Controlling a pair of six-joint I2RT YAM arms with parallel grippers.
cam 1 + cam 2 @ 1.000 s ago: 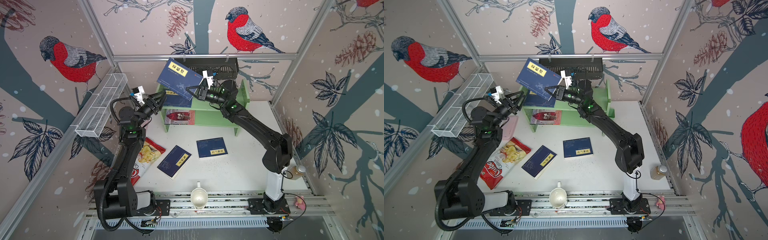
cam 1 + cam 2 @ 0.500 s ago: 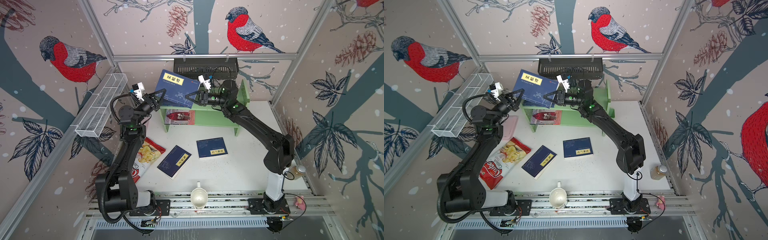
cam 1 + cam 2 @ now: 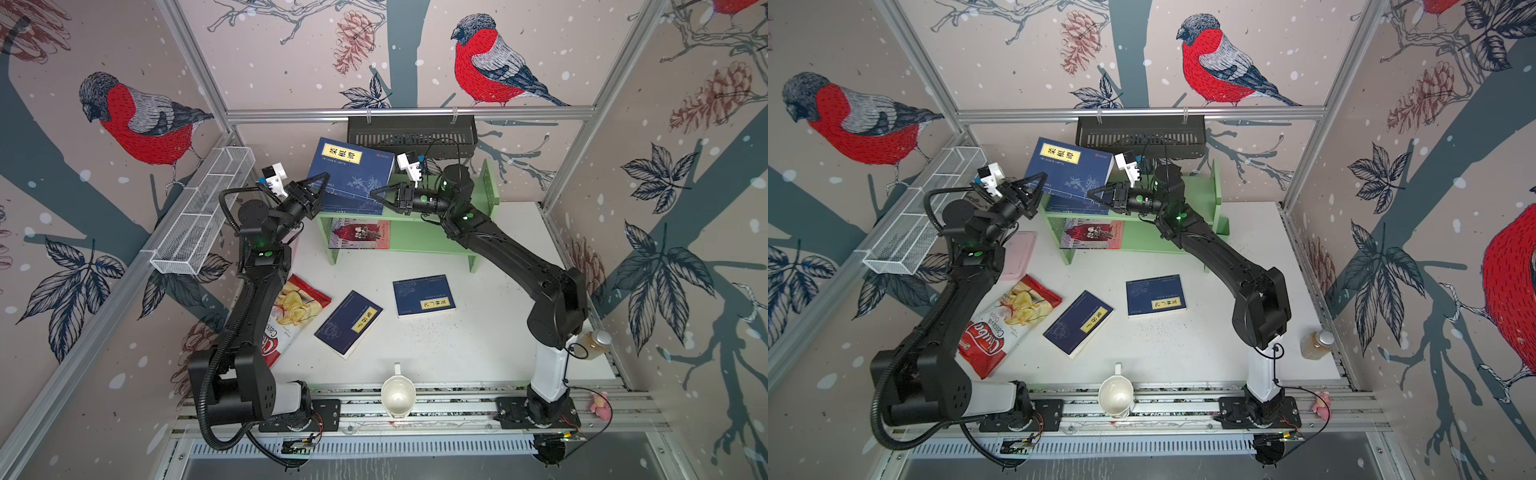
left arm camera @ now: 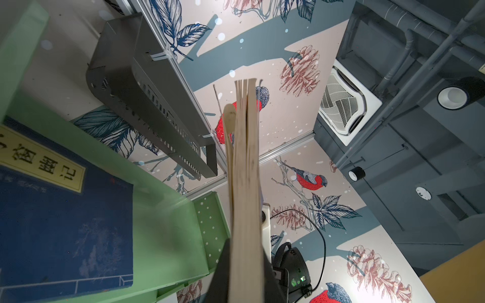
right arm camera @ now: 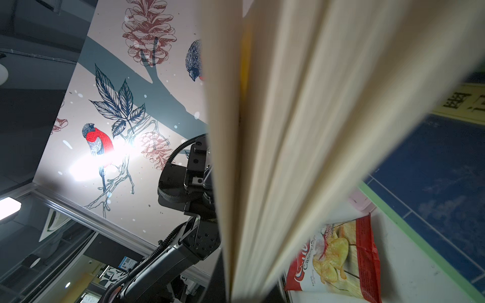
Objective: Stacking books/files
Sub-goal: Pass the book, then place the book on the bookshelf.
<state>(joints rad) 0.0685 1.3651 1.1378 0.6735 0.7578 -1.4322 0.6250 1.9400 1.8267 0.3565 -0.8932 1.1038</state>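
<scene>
A navy book with a yellow label (image 3: pixel 353 170) (image 3: pixel 1071 168) hangs tilted above the green shelf (image 3: pixel 440 245). My left gripper (image 3: pixel 320 185) (image 3: pixel 1040 183) is shut on its left edge and my right gripper (image 3: pixel 376 193) (image 3: pixel 1094 193) on its right edge. Each wrist view shows its pale page edges (image 4: pixel 245 210) (image 5: pixel 275 157) clamped between the jaws. Under it a second navy book (image 3: pixel 353 205) (image 4: pixel 65 223) lies on the shelf top. The pink-and-red book (image 3: pixel 360 233) rests on the lower shelf. Two navy books (image 3: pixel 349 323) (image 3: pixel 423 295) lie on the table.
A red crisp bag (image 3: pixel 291 316) and a pink flat case (image 3: pixel 1017 253) lie at the left. A white cup (image 3: pixel 398 395) stands at the front edge, a bottle (image 3: pixel 594 343) at the right. A white wire basket (image 3: pixel 203 216) and a black tray (image 3: pixel 411 133) hang on the walls.
My left gripper has closed on the book's left edge. The book has shifted a little left and lower, turning flatter over the shelf, with the right gripper still on it.
</scene>
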